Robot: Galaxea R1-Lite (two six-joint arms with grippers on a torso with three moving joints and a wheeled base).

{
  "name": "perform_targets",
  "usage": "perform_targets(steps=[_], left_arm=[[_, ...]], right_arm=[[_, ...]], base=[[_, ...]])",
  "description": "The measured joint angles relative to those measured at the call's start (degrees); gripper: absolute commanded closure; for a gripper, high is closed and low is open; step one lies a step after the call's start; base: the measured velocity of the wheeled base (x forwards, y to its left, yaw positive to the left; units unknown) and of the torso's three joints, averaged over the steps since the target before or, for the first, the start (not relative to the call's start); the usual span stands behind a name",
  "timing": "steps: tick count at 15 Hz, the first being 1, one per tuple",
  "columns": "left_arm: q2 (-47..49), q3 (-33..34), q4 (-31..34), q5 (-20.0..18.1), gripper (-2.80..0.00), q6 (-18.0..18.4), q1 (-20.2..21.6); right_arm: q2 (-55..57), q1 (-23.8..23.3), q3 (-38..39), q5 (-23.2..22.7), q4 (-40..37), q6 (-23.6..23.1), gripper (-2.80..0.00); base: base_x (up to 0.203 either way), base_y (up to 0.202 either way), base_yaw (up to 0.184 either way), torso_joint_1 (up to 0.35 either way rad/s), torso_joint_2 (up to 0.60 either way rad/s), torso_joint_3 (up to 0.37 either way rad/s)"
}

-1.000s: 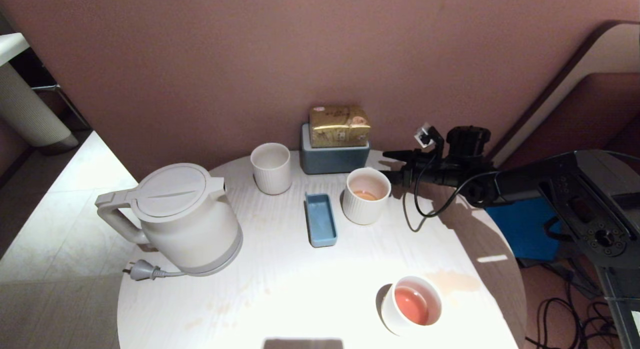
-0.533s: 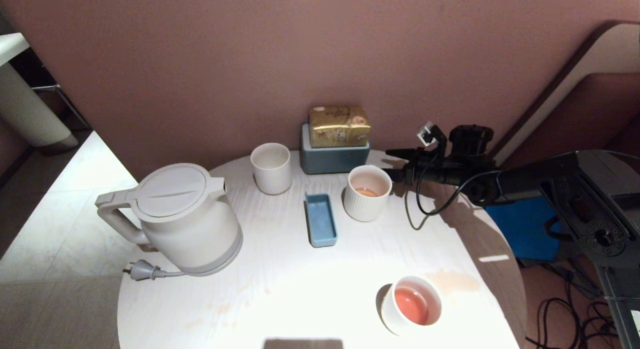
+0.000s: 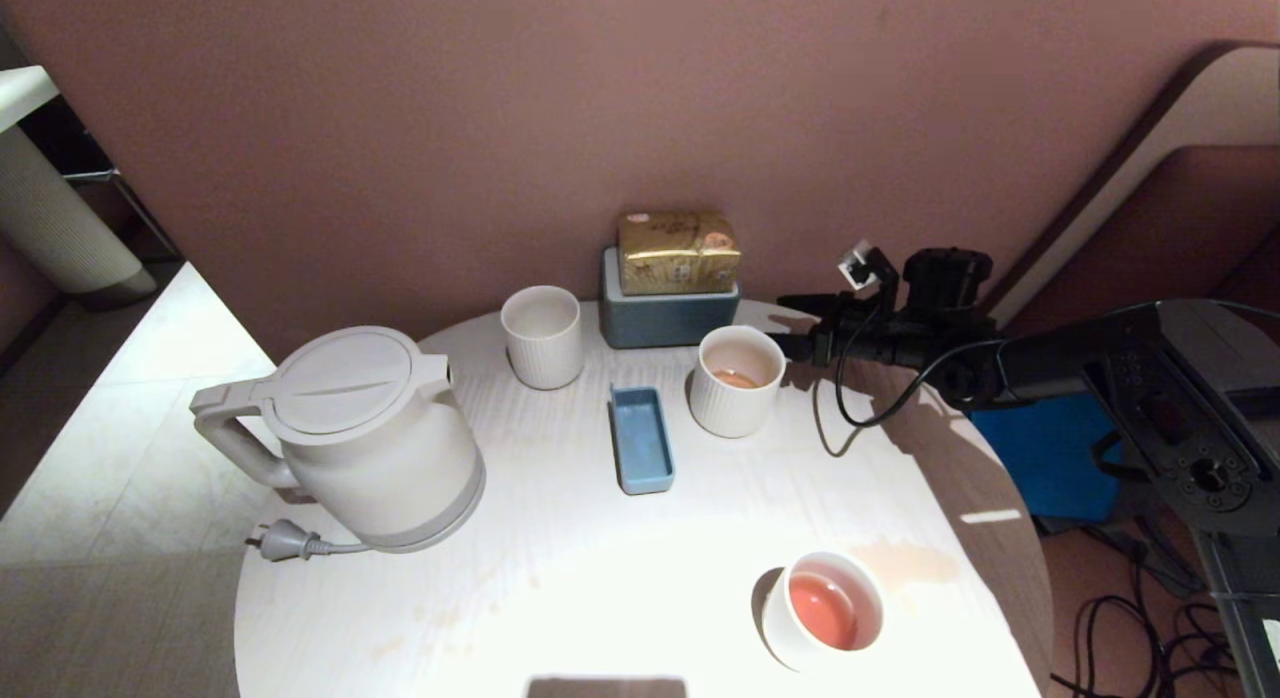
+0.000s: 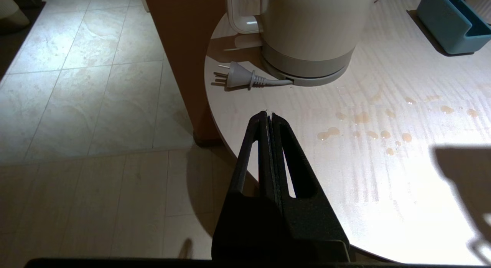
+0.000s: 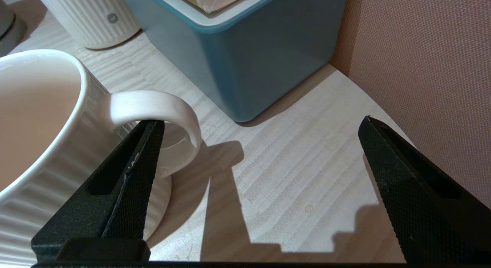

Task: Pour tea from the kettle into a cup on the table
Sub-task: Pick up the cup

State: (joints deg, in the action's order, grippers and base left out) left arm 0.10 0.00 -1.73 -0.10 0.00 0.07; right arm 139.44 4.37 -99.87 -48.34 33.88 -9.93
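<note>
Glossy ribbed ceramic mug (image 5: 50,145) beside the right pincer's matt, knurled black fingers (image 5: 130,183); pale wood-grain table (image 5: 299,156) beneath; smooth blue plastic box (image 5: 245,57) beyond.

Right arm (image 3: 1060,363): matte black casing, a loose black cable looped beneath the wrist, a small white block mounted on top. Right gripper (image 5: 261,137): black, tapered jaws with cross-hatched texture. Left gripper (image 4: 268,118): black, slotted wedge-shaped jaws. Dark grey shoulder bracket (image 3: 1195,448) with screws.

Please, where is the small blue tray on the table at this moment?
In the head view, the small blue tray lies near the middle of the round table, between the kettle on the left and the ribbed mug on the right.
</note>
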Motion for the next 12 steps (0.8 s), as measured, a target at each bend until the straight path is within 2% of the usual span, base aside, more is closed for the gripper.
perform_targets(steps=[6, 12], left_arm=[[0.00, 0.00, 0.00, 0.01, 0.00, 0.00, 0.00], [0.00, 0.00, 0.00, 0.02, 0.00, 0.00, 0.00]], right_arm=[[-0.07, -0.39, 0.98, 1.65, 0.36, 0.00, -2.80], [-1.80, -0.28, 5.86, 3.73, 0.66, -1.10, -2.80]], base=[[0.000, 0.000, 0.000, 0.000, 0.00, 0.000], [0.000, 0.000, 0.000, 0.000, 0.00, 0.000]])
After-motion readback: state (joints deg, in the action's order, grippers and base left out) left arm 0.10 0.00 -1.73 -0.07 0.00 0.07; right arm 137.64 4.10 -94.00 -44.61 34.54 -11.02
